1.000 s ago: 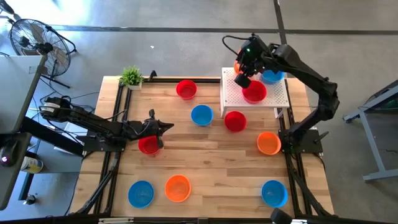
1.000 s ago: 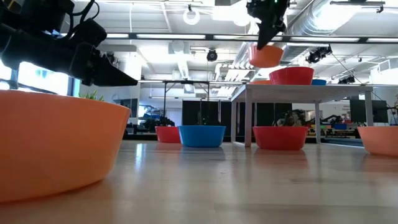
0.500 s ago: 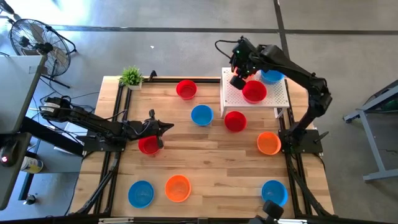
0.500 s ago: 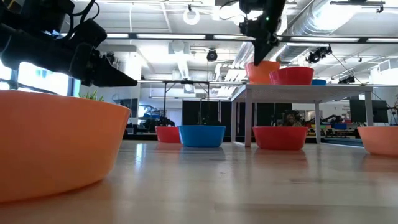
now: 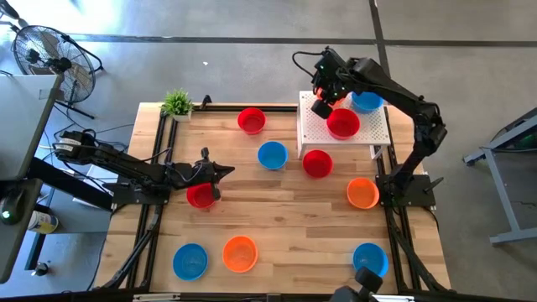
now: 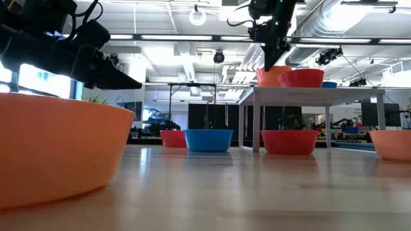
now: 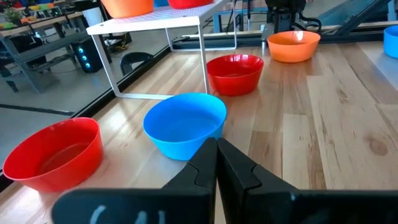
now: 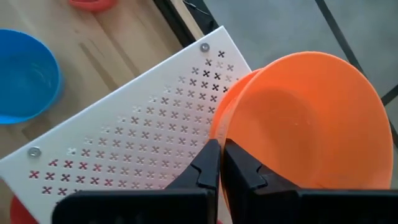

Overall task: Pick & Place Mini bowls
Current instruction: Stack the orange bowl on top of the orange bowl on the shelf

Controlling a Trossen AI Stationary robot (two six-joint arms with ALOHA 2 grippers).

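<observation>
— Watching the right tool (image 5: 321,106): fingers together, pinching the rim of an orange mini bowl (image 8: 308,124) at the white stand's (image 5: 369,130) back-left corner.
— Left tool (image 5: 220,172)?
— Closed, empty, over the table (image 5: 285,226), beside a red bowl (image 5: 200,196); open wood ahead.

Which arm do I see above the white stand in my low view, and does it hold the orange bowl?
Observer: The right arm. Its wrist view shows the right pincer shut on the rim of the orange bowl.
Operator: Where on the stand is the bowl?
Observer: From above, at the corner of the white stand nearest the green plant.
Operator: What does the left arm do?
Observer: Its wrist view shows the left pincer shut and empty, pointing at a blue bowl.
</observation>
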